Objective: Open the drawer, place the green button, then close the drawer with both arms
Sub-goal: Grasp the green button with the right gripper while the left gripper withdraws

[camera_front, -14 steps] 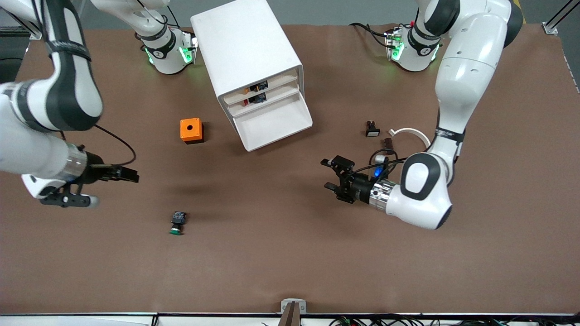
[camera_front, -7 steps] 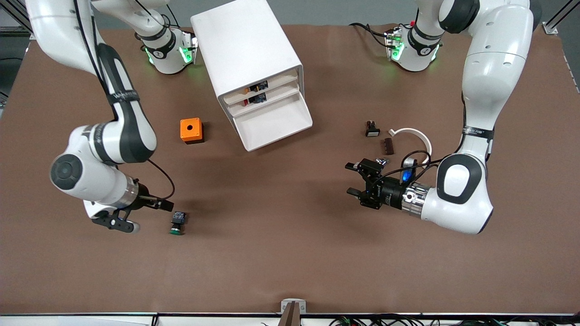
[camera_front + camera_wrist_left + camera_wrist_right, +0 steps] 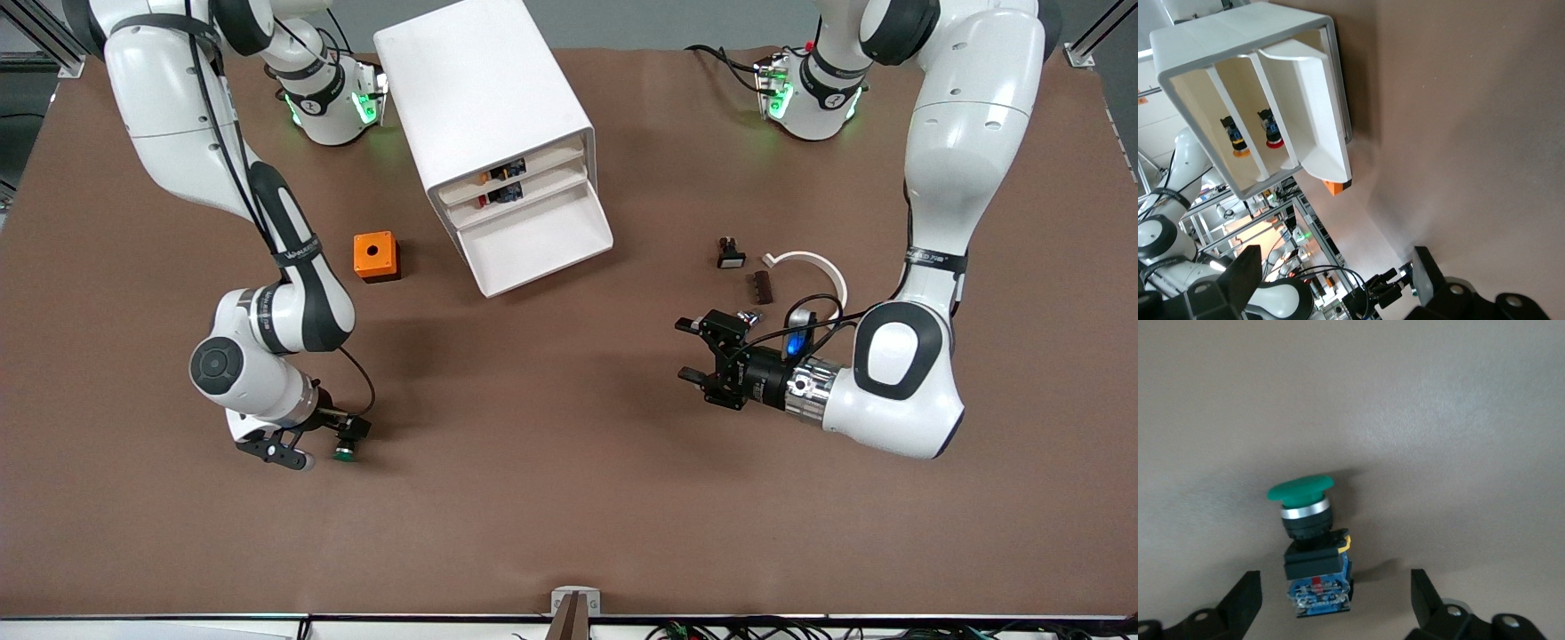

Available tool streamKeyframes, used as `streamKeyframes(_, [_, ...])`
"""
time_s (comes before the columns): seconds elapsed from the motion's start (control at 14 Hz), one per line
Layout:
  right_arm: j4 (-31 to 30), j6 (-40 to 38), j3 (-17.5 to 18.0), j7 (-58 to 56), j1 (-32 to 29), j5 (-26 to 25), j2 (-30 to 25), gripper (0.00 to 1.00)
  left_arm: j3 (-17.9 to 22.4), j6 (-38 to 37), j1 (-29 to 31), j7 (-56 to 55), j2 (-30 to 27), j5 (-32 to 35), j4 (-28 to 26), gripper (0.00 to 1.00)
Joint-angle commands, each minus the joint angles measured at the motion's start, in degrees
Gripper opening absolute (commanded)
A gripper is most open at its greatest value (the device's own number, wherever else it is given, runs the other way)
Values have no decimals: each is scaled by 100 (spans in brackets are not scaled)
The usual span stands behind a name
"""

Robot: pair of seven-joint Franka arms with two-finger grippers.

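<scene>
— Where is the button (image 3: 1308,520)?

— Low in the front view, toward my right arm's end of the table (image 3: 551,498), lying on its side. My right gripper (image 3: 336,429) is down at it, jaws spread either side of the black body.

— How should you close?

— I'd pinch the squarish body, not the round green cap, which I judge would slip.

— And around you?

— Plain brown mat. The drawer (image 3: 542,240) stands pulled out, upper middle. My left gripper (image 3: 689,351) waits over bare mat, jaws spread, empty.
</scene>
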Motion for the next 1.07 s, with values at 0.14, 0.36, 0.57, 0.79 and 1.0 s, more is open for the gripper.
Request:
streamKeyframes(0.14, [-65, 88, -8, 54, 166, 443, 37, 65, -49, -78, -7, 120, -107, 329, -68, 99])
streamKeyframes(0.36, [-57, 52, -8, 2, 176, 496, 19, 35, -14, -79, -50, 163, -99, 407, -68, 99])
streamKeyframes(0.57, [-21, 52, -17, -16, 167, 488, -7, 6, -66, -70, -68, 347, -99, 478, -59, 99])
streamKeyframes(0.79, [31, -87, -26, 272, 376, 479, -252, 2, -49, -70, -59, 471, -107, 478, -68, 99])
streamKeyframes(1.0, [111, -964, -35, 922, 501, 426, -717, 2, -23, -79, 2, 568, -107, 539, -59, 99])
